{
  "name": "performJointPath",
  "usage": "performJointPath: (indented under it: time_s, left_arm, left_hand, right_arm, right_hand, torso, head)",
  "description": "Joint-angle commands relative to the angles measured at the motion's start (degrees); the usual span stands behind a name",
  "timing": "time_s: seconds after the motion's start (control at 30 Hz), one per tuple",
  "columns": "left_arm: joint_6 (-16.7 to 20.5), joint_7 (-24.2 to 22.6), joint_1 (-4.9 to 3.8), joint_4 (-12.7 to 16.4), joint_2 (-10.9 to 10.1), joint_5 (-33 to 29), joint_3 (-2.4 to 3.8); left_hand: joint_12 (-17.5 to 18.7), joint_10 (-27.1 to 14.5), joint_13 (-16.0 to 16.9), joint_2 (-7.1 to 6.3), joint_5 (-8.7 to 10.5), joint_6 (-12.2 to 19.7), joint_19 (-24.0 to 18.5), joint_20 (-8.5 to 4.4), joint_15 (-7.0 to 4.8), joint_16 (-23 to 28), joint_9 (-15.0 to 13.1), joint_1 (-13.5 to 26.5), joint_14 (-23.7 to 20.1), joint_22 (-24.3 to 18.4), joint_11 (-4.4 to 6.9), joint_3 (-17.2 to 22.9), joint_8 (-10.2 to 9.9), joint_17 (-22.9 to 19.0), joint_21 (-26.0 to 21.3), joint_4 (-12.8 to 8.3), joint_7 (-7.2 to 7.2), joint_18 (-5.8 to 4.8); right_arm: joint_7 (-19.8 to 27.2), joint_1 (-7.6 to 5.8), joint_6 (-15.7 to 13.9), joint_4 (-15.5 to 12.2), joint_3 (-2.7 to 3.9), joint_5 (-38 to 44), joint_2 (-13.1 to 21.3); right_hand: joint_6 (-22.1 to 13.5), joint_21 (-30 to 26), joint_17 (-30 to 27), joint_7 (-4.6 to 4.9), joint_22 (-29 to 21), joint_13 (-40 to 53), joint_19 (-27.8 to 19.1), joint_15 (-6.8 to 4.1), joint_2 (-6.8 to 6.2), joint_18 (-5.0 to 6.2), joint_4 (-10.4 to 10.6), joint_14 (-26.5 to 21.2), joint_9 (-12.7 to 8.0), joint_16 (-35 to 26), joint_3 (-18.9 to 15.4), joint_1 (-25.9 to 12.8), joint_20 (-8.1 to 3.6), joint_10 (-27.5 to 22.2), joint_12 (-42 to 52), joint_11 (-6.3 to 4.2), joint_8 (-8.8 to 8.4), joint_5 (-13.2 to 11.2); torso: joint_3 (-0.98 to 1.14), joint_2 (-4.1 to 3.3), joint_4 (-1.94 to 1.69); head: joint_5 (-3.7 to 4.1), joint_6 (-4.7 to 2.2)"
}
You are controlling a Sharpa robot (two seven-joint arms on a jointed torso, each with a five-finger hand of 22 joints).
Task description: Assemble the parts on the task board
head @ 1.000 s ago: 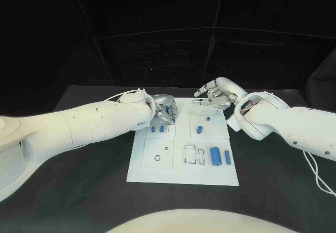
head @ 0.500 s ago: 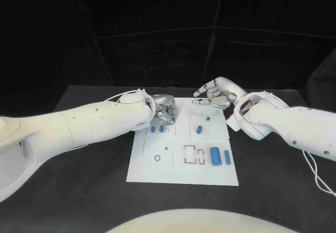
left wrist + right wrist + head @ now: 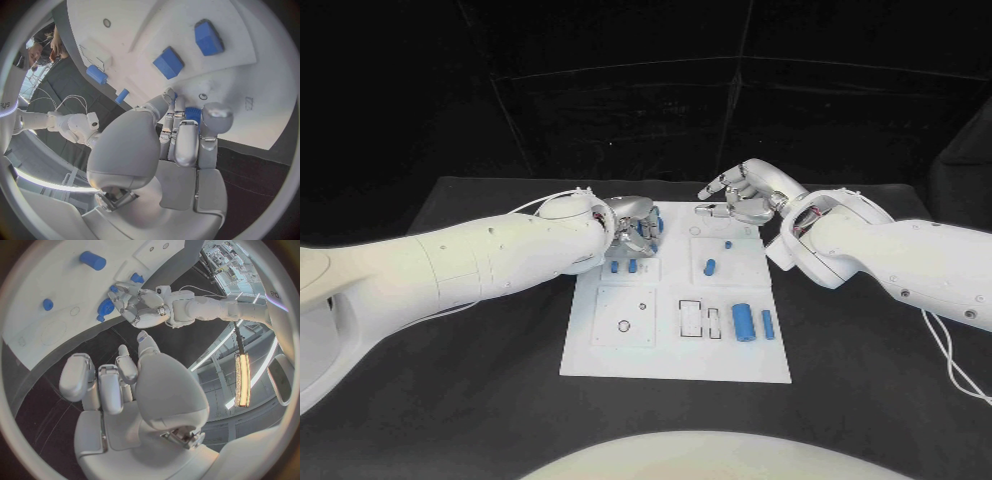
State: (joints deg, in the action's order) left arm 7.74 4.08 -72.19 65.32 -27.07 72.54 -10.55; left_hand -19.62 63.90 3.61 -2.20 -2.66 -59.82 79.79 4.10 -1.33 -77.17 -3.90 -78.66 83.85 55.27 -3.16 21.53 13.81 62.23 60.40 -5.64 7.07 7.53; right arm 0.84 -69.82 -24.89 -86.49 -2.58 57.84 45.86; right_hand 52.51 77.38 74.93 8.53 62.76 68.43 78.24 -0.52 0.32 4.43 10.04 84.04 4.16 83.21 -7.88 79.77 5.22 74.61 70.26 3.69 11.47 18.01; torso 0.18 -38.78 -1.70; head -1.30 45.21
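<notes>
The white task board lies in the middle of the table. My left hand hovers low over its far left part and pinches a small blue part at its fingertips; the same part shows beside that hand in the right wrist view. Two blue blocks stand just in front of it. A blue peg, a thick blue cylinder and a thin one lie on the board's right half. My right hand hangs over the far right corner, fingers loosely bent, holding nothing.
Outlined slots and a small ring mark sit on the near half of the board. Black table surrounds the board on all sides. My two forearms flank the board's far half.
My left hand has shifted slightly over the board's far left, and the small blue part now shows at its fingertips. The right hand has hardly moved.
</notes>
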Motion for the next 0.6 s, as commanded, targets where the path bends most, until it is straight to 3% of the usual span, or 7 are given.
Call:
performJointPath:
  time_s: [0.03,0.3,0.6]
  left_arm:
    - [1.6,-0.4,-0.06,1.2,-1.0,-1.2,0.22]
    - [1.9,-0.1,-0.18,5.0,-4.5,-2.8,1.75]
    - [0.9,0.5,-0.35,6.9,-8.5,-4.0,2.29]
  left_hand:
    - [0.2,0.3,0.1,-0.05,-0.07,-0.4,0.4,-0.08,-0.35,0.0,0.1,0.3,1.5,0.0,0.01,0.3,-0.2,0.0,0.4,0.0,-0.01,-0.45]
    - [0.7,0.6,0.1,-0.49,-0.06,-0.5,0.4,-0.06,-0.31,0.0,0.1,0.7,1.4,0.1,-0.03,0.7,-0.5,-0.2,0.3,-0.1,0.05,-0.45]
    - [1.1,0.9,0.1,-1.0,-0.06,-0.7,0.4,-0.05,-0.29,0.0,0.1,1.0,1.4,0.2,-0.05,0.9,-0.8,-0.3,0.4,-0.3,0.06,-0.47]
  right_arm:
    - [0.4,-0.1,0.3,0.0,0.03,-0.1,0.0]
    - [0.3,-0.1,0.4,0.1,0.03,-0.1,0.1]
    - [0.2,-0.09,0.4,0.1,0.02,-0.1,0.5]
  right_hand:
    - [-0.3,-0.3,2.6,0.06,-0.1,-0.1,-0.6,-0.3,0.5,0.79,-0.1,3.2,-0.1,-0.3,-0.3,0.1,0.01,-0.3,-0.2,-0.09,0.3,0.0]
    - [-0.3,-0.3,2.6,0.06,-0.1,-0.1,-0.6,-0.3,0.5,0.79,-0.1,3.2,-0.1,-0.3,-0.3,0.1,0.01,-0.3,-0.2,-0.09,0.3,0.0]
    - [-0.3,-0.3,2.6,0.07,-0.1,0.0,-0.5,-0.3,0.53,0.78,-0.2,3.2,-0.1,-0.3,-0.3,0.1,0.01,-0.3,-0.1,-0.08,0.32,0.0]
  torso:
    - [-0.03,0.09,-0.08]
    - [-0.03,0.11,-0.15]
    - [0.0,0.03,-0.12]
  head:
    - [0.03,-0.06]
    - [-0.07,-0.14]
    - [-0.4,-0.15]
